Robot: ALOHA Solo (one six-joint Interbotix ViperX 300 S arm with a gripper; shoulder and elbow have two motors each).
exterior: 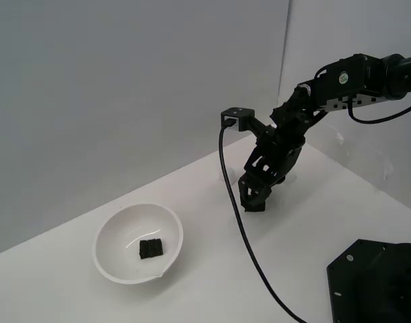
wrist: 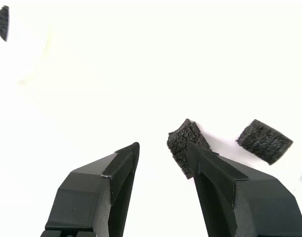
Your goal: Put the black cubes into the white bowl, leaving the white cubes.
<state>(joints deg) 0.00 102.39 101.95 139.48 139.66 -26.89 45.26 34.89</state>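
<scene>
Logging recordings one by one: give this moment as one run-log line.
gripper: open, low over table | black cube: against one finger, ungrasped | second black cube: loose beside | white bowl: holds one black cube

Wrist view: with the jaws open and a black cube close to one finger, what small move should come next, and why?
Probably a small sideways shift to centre the open gripper on the nearer black cube, then close. That cube sits against one finger, not between the two, so closing now might push it aside. One black cube already lies in the white bowl.

I find no legible text, label, brand, number or sign in either view.
</scene>
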